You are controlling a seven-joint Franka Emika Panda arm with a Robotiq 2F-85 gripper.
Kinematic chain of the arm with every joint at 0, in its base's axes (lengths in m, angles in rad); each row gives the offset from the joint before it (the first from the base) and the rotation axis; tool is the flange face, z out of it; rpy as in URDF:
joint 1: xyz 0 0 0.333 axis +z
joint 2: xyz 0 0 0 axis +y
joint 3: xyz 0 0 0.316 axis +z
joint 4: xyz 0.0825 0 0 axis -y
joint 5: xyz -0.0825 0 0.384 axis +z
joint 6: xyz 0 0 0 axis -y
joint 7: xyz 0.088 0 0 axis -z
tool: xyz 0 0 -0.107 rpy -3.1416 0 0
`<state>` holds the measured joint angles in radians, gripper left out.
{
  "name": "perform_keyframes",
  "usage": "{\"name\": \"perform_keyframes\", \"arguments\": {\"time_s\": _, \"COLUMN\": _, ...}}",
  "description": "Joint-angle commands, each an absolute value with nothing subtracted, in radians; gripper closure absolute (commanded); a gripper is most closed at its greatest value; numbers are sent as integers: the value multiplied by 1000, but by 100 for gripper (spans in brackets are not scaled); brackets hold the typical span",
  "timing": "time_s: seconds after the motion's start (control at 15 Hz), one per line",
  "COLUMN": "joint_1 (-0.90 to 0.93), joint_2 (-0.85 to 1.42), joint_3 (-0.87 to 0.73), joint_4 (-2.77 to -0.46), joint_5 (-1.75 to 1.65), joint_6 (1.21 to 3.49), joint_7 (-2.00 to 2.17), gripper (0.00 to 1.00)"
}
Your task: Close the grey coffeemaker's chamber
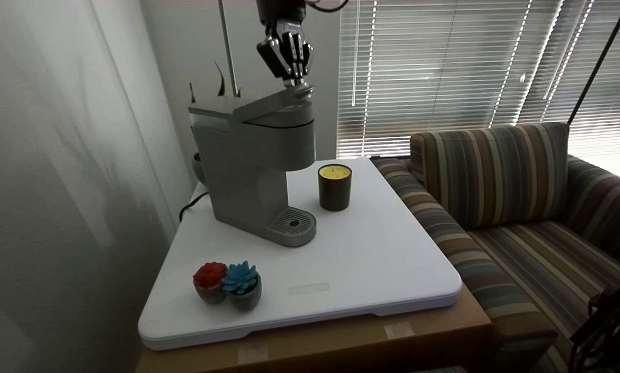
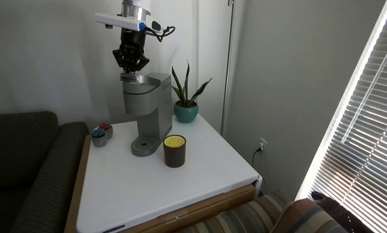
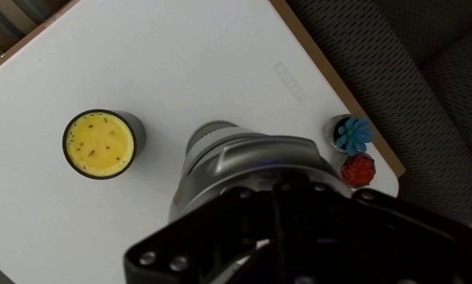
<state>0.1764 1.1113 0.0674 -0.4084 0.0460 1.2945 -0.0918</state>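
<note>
The grey coffeemaker [image 1: 245, 176] stands upright on the white table and also shows in an exterior view [image 2: 162, 106]. The chamber's lid [image 1: 273, 103] is slightly raised, its front edge tilted up with a narrow gap over the machine's head. The lid also shows in an exterior view [image 2: 141, 79], and its curved front rim fills the middle of the wrist view [image 3: 269, 154]. My gripper [image 1: 294, 81] points down with its fingers together, the tips at the top of the lid's front end. It appears to touch the lid; the exact contact is hidden in the wrist view [image 3: 277, 187].
A dark cup with yellow contents [image 2: 174, 153] stands beside the drip base. A blue succulent [image 1: 241, 277] and a red succulent [image 1: 210, 274] sit near a table corner. A plant in a teal pot [image 2: 186, 111] stands behind the machine. A wall [image 1: 82, 155] and a pole [image 2: 229, 71] are close by.
</note>
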Motion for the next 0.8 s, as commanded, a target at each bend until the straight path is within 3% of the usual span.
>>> {"name": "perform_keyframes", "arguments": {"time_s": 0.0, "joint_1": 177, "joint_2": 1111, "joint_3": 67, "joint_4": -408, "joint_5": 46, "joint_6": 1295, "joint_7": -92, "gripper": 99}}
{"name": "perform_keyframes", "arguments": {"time_s": 0.73, "joint_1": 173, "joint_2": 1106, "joint_3": 64, "joint_4": -402, "joint_5": 43, "joint_6": 1326, "joint_7": -95, "gripper": 100}}
